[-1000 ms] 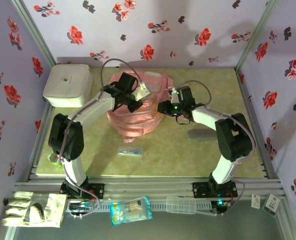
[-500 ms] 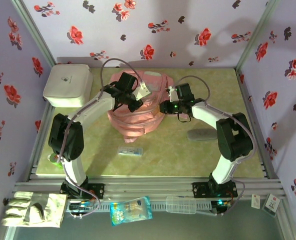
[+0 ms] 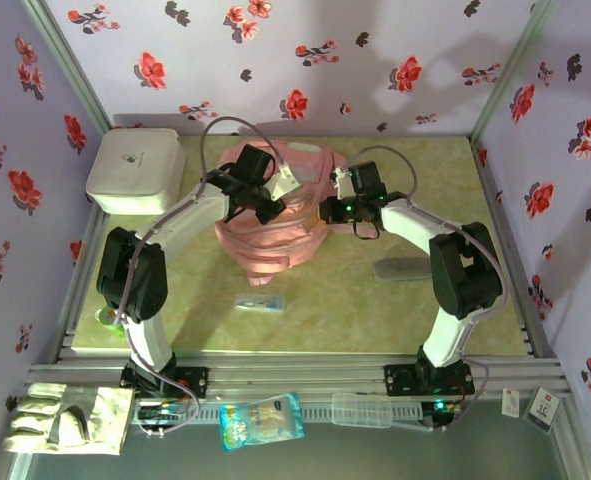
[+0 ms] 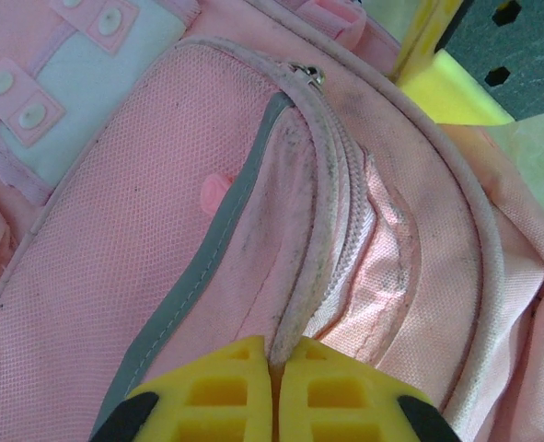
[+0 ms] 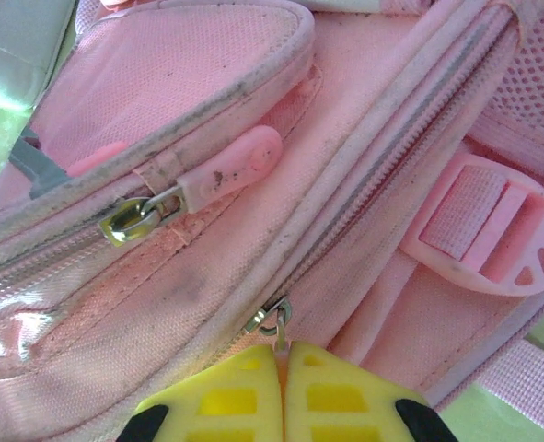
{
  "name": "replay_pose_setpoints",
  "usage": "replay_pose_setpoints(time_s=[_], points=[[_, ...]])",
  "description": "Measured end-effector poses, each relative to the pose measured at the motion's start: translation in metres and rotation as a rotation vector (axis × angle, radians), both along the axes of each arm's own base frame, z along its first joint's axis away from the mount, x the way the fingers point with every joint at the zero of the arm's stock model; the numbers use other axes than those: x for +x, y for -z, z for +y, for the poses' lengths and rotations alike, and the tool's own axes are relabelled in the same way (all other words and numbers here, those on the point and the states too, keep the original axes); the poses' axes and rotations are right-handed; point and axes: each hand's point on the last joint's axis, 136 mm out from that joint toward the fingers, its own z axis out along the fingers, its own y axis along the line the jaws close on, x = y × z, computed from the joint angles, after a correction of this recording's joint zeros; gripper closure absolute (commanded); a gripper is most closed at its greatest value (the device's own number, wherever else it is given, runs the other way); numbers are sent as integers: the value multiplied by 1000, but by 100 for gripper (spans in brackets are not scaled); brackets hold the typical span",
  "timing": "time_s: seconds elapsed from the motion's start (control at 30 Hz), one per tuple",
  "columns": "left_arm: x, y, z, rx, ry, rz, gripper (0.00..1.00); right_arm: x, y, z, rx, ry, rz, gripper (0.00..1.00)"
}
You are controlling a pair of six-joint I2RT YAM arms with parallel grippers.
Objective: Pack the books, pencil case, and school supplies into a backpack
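Clear packet, lower centre, and pencil case, right of centre: on table, unpacked.
Backpack, upper centre: zipped.
Right gripper: just clamped zipper pull.
Left gripper: stays pinching seam.
Judged: unzipping next.

The backpack takes up the middle back of the table. The left arm and right arm arch in over it from either side. The left tool and right tool are both clamped tight on it, so the space above the backpack is crowded, with cables looping overhead. A white box blocks the back left corner. Back right, the table lies bare up to the wall, leaving room to pass. A pencil case lies flat just inside the right arm. A clear packet sits in the open strip between the arm bases.
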Motion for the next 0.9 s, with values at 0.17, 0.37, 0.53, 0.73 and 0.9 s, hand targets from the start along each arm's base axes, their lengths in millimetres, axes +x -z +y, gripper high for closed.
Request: replay_pose_setpoints(time_s=[0.17, 0.37, 0.53, 0.73, 0.9], points=[[1, -3, -1, -18, -29, 11, 100, -10, -5, -1, 8, -15, 1, 99], [7, -6, -6, -54, -73, 34, 100, -32, -17, 11, 52, -49, -4, 99], [9, 1, -11, -75, -94, 70, 100, -42, -14, 22, 136, -29, 27, 99], [10, 4, -13, -91, -115, 94, 100, -46, -13, 33, 184, -11, 42, 98], [11, 6, -15, -103, -122, 111, 100, -46, -12, 33, 205, 3, 41, 97]])
